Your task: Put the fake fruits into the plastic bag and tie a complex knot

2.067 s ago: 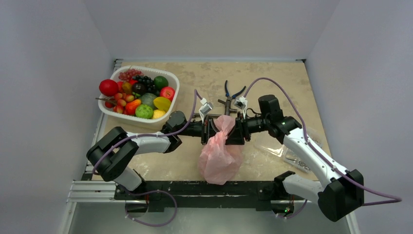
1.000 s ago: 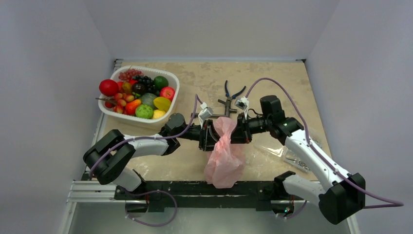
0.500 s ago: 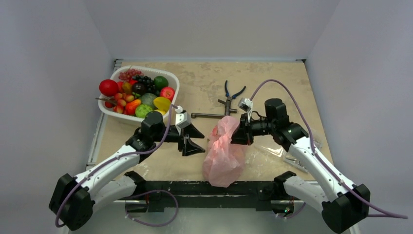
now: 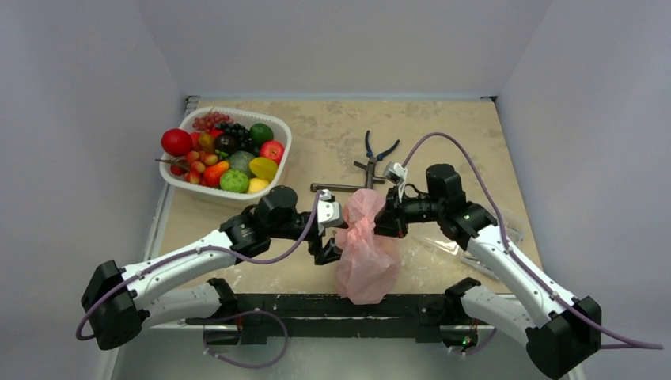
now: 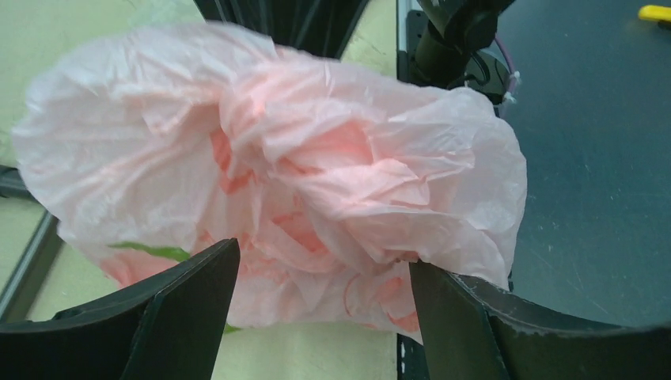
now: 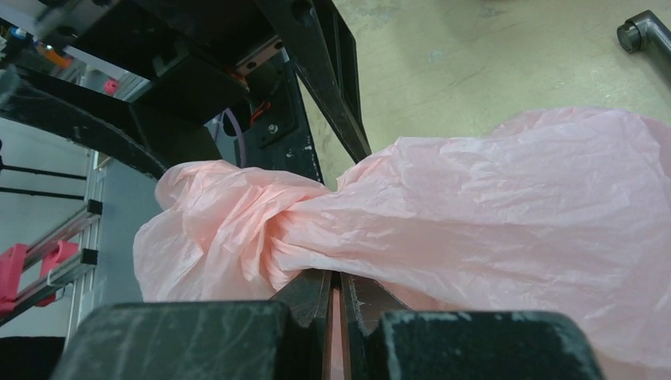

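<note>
Frame centre: right end effector (image 4: pixel 388 218) pinched shut on plastic bag (image 4: pixel 365 257) film; left end effector (image 4: pixel 327 235) wide open, straddling it.

White basket (image 4: pixel 210 192), pliers (image 4: pixel 372 162), metal bar (image 4: pixel 336 188) and clear bag (image 4: pixel 443 247) on beige table (image 4: pixel 332 127)

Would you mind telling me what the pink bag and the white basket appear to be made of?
The pink bag looks like thin translucent plastic film with a soft sheen: fine crinkles, light glowing through the folds. The white basket seems rigid moulded plastic, smooth-rimmed and opaque; finer finish is too small to judge.
</note>
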